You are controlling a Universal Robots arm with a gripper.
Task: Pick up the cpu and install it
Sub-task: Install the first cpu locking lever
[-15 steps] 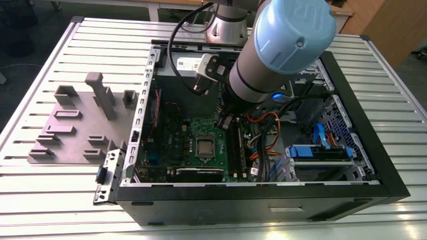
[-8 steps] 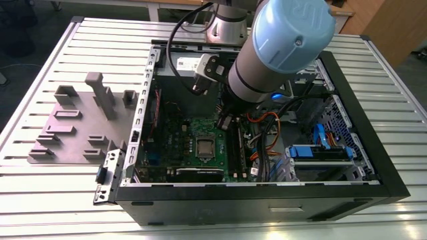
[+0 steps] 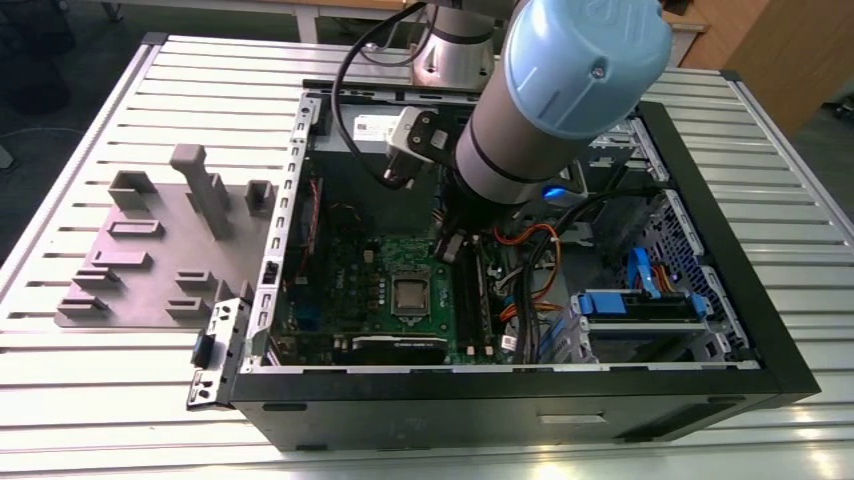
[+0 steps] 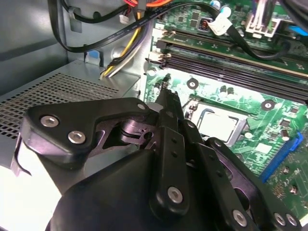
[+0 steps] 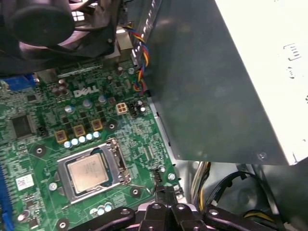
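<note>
Already the cpu (image 5: 88, 172) lies flat in its socket on the green motherboard (image 5: 43, 120), lower left of the first wrist view, ringed by the silver retention frame (image 5: 61, 179); in the exterior view it sits at the centre of the open computer case (image 3: 747, 365) on the slatted table (image 3: 80, 150). It looks light, stiff and thin, smooth-topped and likely fragile underneath, so its opposite edges seem the safest hold. The gripper (image 4: 166, 94) hangs just beside the socket with its fingers pressed together, holding nothing, near the grey power supply box (image 5: 216, 77).
</note>
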